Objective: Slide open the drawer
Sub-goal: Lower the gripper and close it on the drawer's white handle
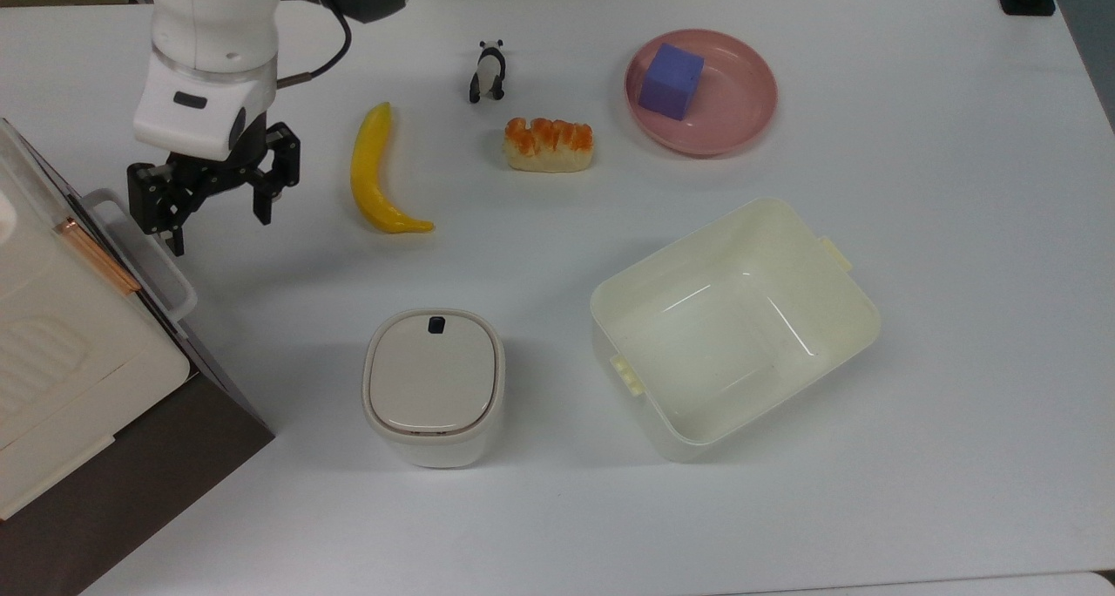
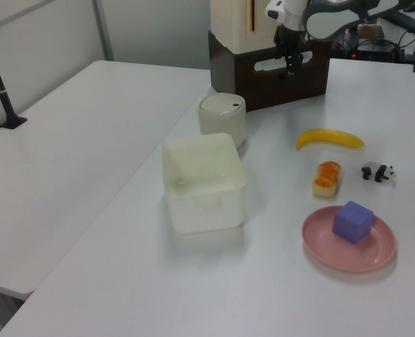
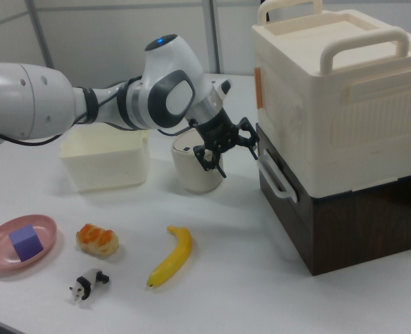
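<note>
Sideways, the right view shows claw (image 3: 238, 154) open beside drawer (image 3: 330, 223) handle (image 3: 276, 176).

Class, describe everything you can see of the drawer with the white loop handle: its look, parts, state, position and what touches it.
The drawer has a dark brown, wood-like front and a white plastic-looking loop handle. It looks shut, its front flush with the dark cabinet. It sits at table level, under a cream case stacked on top. The open gripper hovers close to the handle without gripping it.
</note>
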Available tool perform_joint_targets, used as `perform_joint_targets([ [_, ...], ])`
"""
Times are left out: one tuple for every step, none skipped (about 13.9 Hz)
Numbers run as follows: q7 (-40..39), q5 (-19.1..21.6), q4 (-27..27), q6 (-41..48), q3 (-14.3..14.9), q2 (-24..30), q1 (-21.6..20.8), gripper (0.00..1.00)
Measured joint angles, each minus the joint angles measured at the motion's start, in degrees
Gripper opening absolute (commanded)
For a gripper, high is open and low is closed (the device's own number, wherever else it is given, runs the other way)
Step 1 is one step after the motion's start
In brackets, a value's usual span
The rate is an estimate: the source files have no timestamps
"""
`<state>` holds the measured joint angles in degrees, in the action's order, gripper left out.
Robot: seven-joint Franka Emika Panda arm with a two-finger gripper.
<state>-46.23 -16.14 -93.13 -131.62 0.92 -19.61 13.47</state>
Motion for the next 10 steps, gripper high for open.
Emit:
perform_joint_targets([
  [-0.1,-0.2,0.0,-0.7,0.0,-0.6,0.5,0.9],
  [-0.1,-0.6,0.0,-1.2,0.0,-1.0,1.0,0.88],
  [-0.2,-1.1,0.0,-1.9,0.0,-1.4,1.7,0.86],
  [-0.4,-1.1,0.0,-2.0,0.0,-1.8,2.3,0.84],
  [-0.5,-1.2,0.1,-2.0,0.0,-2.1,2.5,0.81],
  [-0.5,-1.7,0.1,-2.0,0.0,-2.6,2.8,0.74],
  [-0.5,-2.6,0.1,-2.3,0.0,-3.1,3.1,0.73],
  [-0.5,-3.0,0.2,-2.8,0.0,-3.6,3.3,0.7],
  [-0.5,-3.2,0.6,-3.1,0.0,-4.0,3.4,0.7],
  [-0.5,-3.2,1.0,-3.1,0.0,-4.1,3.4,0.7],
])
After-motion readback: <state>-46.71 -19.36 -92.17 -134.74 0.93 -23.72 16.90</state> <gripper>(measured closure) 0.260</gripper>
